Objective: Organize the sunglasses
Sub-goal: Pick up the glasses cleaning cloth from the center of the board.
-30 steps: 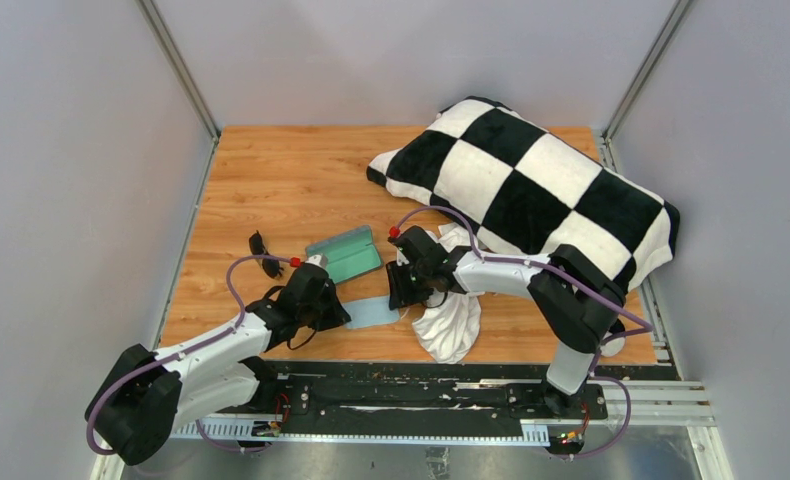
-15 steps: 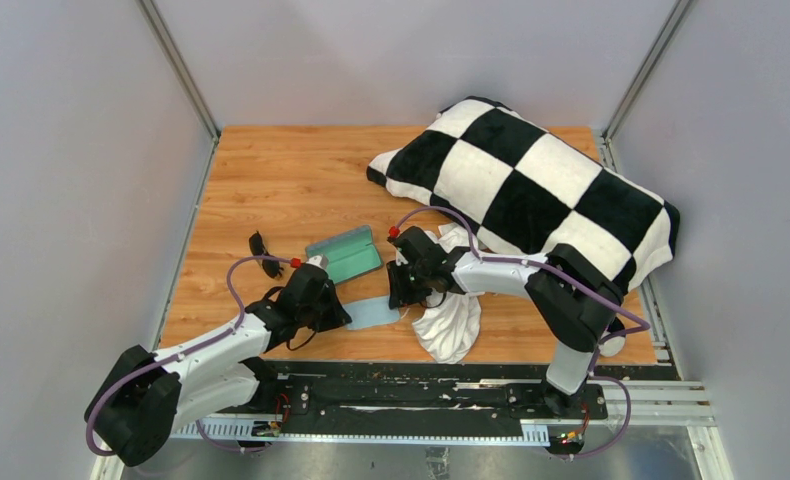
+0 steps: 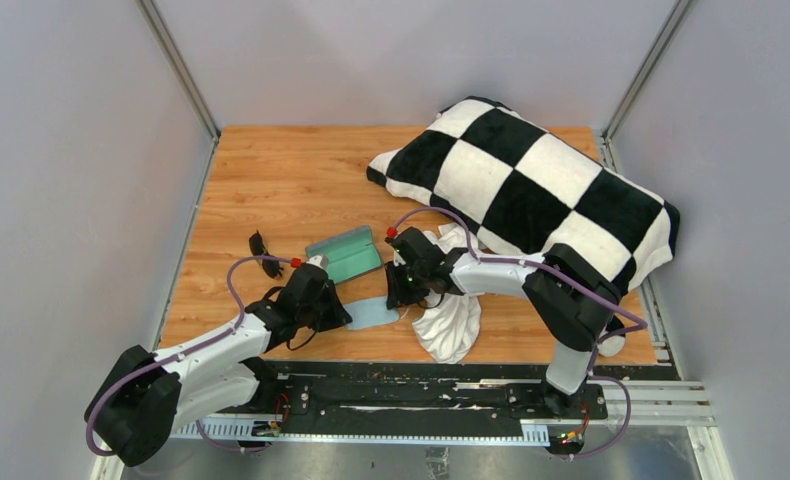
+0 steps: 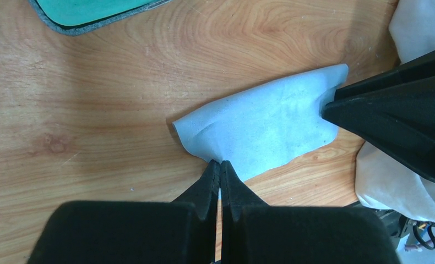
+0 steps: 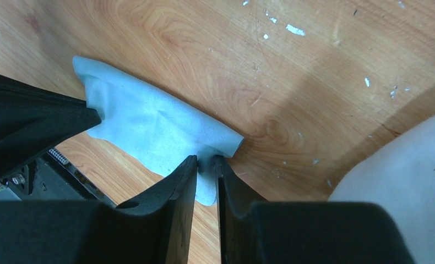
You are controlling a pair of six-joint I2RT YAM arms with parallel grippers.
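- Black sunglasses (image 3: 261,252) lie to the left of and beyond the left gripper (image 4: 219,162), well apart. That arm is the nearer, and the long axis seems to run near-to-far.
- The left gripper is clamped on a corner of the light-blue cloth (image 4: 265,129). The right gripper (image 5: 205,159) pinches the opposite edge, jaws narrow.

No legible text, labels, brand marks or numbers in any view: top, left wrist or right wrist. Nothing readable on any surface.
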